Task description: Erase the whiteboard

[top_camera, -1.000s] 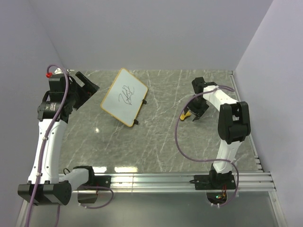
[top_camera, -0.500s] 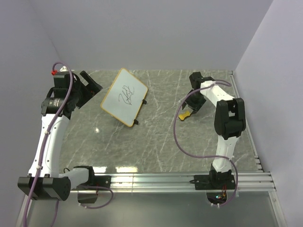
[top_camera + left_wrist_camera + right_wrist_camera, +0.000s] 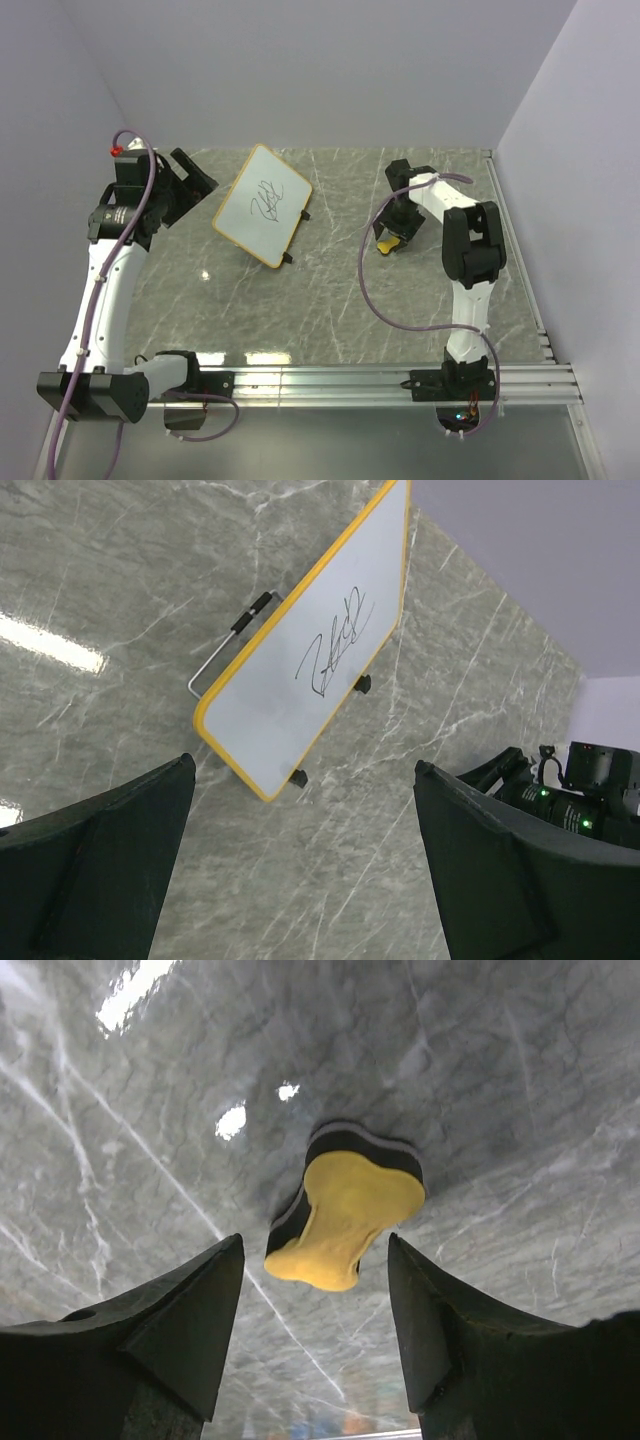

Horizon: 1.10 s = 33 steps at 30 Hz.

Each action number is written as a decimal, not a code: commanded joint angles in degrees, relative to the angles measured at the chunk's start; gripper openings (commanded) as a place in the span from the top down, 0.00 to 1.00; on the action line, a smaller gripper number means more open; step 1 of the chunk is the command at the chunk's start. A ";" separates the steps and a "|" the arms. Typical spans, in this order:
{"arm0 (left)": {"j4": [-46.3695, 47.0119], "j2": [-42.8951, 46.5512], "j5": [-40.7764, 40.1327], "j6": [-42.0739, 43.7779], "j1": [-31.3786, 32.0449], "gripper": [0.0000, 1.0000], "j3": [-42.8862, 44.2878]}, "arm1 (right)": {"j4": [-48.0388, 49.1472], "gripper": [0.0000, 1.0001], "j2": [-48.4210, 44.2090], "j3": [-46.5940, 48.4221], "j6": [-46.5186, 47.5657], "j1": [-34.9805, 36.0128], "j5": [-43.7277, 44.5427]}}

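The whiteboard [image 3: 263,205] is propped at a slant on a wire stand at the back middle-left of the table, with a black scribble on its white face and two small black clips on its right edge. It also shows in the left wrist view [image 3: 312,645]. My left gripper [image 3: 192,187] is open and empty, just left of the board and above it. The yellow bone-shaped eraser [image 3: 388,242] lies on the table at the right. In the right wrist view the eraser [image 3: 345,1210] sits just ahead of the open fingers. My right gripper [image 3: 397,226] is open over it, holding nothing.
The table is grey marble [image 3: 330,300]. A metal rail [image 3: 350,378] runs along the near edge with both arm bases. Purple cables loop from each arm. Walls close the left, back and right sides.
My right gripper has shifted a little left over the eraser. My left arm rose a little early on and then held still. The whiteboard has not moved.
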<state>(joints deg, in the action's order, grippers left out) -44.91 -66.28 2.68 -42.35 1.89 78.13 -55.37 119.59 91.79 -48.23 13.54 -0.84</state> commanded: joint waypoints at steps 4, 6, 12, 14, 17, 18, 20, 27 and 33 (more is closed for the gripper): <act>0.52 -0.43 -0.48 2.01 0.92 0.03 3.35 | -0.35 0.38 1.43 2.52 -1.61 -1.32 1.28; 0.26 -0.60 -0.65 2.09 1.10 0.03 3.61 | 0.18 0.44 1.43 1.99 -1.61 -1.32 1.28; 0.34 -1.48 -1.01 2.27 1.36 0.02 3.79 | 1.14 0.72 1.17 -0.37 -0.99 -1.32 1.28; 2.44 -1.48 1.35 3.32 1.71 0.01 2.74 | 1.58 0.82 0.56 -1.52 -0.64 -1.32 1.02; 7.98 -1.75 4.95 6.22 2.59 0.01 -1.12 | 2.46 1.00 -0.58 -4.33 0.50 -1.32 -0.29; 9.99 -2.27 5.58 7.27 2.59 0.01 -2.61 | 2.90 1.00 -1.63 -4.77 1.11 -1.24 -0.65; 10.89 -4.72 6.46 8.24 2.68 0.01 -2.20 | 2.99 1.00 -2.69 -5.65 1.90 -1.06 -1.62; 13.26 -15.45 7.87 9.83 0.40 0.02 4.57 | 5.36 1.00 -11.55 -7.76 5.51 -0.10 -8.99; 21.43 -25.29 16.21 12.20 -4.17 0.09 7.04 | 4.75 1.00 -18.33 -9.26 6.21 0.26 -13.04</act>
<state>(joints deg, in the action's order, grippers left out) -30.24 -88.82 13.47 -32.93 -0.58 81.93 -51.24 106.67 83.09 -43.48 13.37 -10.39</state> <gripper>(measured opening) 0.916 0.340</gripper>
